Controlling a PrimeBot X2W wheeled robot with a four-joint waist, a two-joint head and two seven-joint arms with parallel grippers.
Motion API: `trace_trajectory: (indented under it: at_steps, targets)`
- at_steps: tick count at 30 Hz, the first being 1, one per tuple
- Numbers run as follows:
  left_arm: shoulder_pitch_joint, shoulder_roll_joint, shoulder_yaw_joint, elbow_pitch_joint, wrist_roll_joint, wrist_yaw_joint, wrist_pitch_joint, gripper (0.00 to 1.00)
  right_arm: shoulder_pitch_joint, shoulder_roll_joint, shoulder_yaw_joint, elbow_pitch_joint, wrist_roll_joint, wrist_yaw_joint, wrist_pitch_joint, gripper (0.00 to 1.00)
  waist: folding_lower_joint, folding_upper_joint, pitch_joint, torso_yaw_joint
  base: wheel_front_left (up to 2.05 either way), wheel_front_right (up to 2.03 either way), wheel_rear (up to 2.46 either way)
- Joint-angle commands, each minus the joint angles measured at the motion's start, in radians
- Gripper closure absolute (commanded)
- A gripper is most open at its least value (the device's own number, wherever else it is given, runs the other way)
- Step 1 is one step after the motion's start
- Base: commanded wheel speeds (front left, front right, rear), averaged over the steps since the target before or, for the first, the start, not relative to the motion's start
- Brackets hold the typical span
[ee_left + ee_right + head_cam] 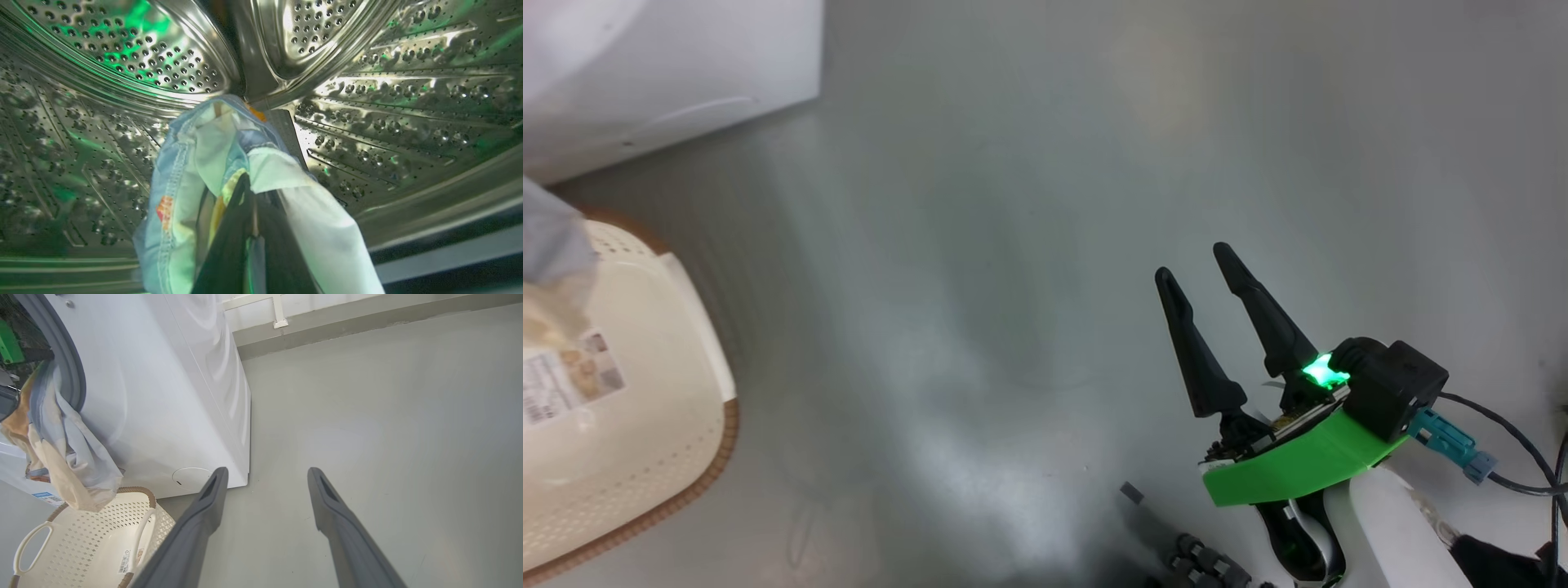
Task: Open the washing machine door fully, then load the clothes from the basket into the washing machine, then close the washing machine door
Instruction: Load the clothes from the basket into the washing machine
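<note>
My left gripper [253, 196] is deep inside the washing machine's steel perforated drum [122, 53], shut on the clothes [184, 171], a bunch of light-blue and white fabric. In the right wrist view the clothes [61, 449] trail out of the opening over the blue-grey seal [69, 355], their lower end hanging at the rim of the cream basket [81, 539]. The white washing machine [163, 396] stands just behind the basket. My right gripper [1196, 261] hovers open over bare floor, to the right of the basket [645, 392]. The washing machine door is out of view.
Grey floor [1013, 245] stretches wide in front of and to the right of the machine. A wall base with a white bracket [280, 318] runs behind. The round service flap [192, 476] sits low on the machine's front. Dark cables [1511, 457] trail by my right forearm.
</note>
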State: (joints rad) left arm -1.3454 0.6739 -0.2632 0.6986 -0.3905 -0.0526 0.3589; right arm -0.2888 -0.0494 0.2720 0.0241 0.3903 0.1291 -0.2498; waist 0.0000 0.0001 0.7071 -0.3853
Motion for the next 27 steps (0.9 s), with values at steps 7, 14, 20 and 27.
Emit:
trace_trajectory:
  at_steps: [7, 14, 20, 27]
  targets:
    - [-0.131, 0.109, 0.024, -0.052, 0.077, 0.051, -0.133, 1.0, -0.006, -0.001, 0.027, -0.043, 0.021, 0.002, -0.012, 0.0, 0.0, -0.0001, 0.069, -0.044, 0.0, 0.0, 0.0]
    - [-0.292, 0.092, 0.013, -0.024, 0.153, 0.109, -0.439, 1.0, -0.029, -0.001, 0.036, -0.062, 0.018, 0.002, -0.012, 0.0, 0.0, -0.0001, 0.108, -0.044, 0.0, 0.0, 0.0]
    - [-0.298, 0.053, 0.019, 0.138, 0.085, 0.061, -0.391, 1.0, -0.039, -0.001, 0.032, -0.061, 0.013, 0.002, -0.012, 0.0, 0.0, -0.0001, 0.111, -0.022, 0.0, 0.0, 0.0]
    - [-0.269, 0.007, 0.046, 0.221, 0.01, 0.045, -0.318, 0.0, -0.043, -0.001, 0.019, -0.054, -0.006, 0.002, -0.012, 0.0, 0.0, -0.0001, 0.091, 0.017, 0.0, 0.0, 0.0]
